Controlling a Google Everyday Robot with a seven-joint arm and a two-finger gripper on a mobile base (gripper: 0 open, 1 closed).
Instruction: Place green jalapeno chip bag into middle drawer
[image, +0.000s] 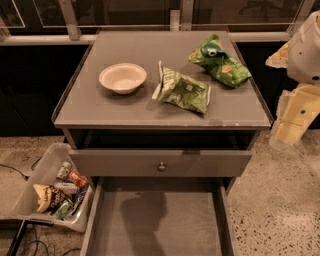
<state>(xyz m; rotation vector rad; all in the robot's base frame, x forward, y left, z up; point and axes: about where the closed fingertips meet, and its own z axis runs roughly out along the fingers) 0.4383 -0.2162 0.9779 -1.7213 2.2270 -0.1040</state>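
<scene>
On the flat grey table top (100, 107): one crinkly olive-green foil chip bag with a white edge (184, 91), between one round cream bowl (122, 77) and one brighter green bag (220, 62).
Under the top: one grey drawer front with a small round knob (161, 166); below it, one wide shallow grey drawer (162, 215), pulled open, smooth inside.
Claw: the pale yellow gripper (291, 125) hangs beside the table's right edge, apart from the chip bag; it is open.

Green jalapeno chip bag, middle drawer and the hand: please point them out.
green jalapeno chip bag (184, 91), camera view, middle of front
middle drawer (200, 225), camera view, bare floor
hand (286, 131), camera view, its lower end, far right
</scene>
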